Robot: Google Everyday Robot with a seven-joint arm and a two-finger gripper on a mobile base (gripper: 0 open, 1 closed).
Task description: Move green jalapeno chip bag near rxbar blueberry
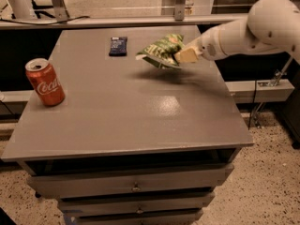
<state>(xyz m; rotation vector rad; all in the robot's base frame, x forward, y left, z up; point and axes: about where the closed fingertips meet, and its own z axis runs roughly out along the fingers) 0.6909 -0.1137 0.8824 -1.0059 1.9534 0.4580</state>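
I have gripper (183, 56) clamped on green jalapeno chip bag (158, 50) (held above the table (140, 121)) | rxbar blueberry (117, 46) near, apart

Red cola can (45, 82) upright on table (140, 118)

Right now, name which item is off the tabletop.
The green jalapeno chip bag, held aloft by the claw over the far right; the Coca-Cola can and rxbar blueberry sit on the table.

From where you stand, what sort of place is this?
Probably a robot test lab or workshop: a grey drawer cabinet serves as table, the floor is speckled, metal stands rise behind. The tool holds the green jalapeno chip bag above the table's far side.
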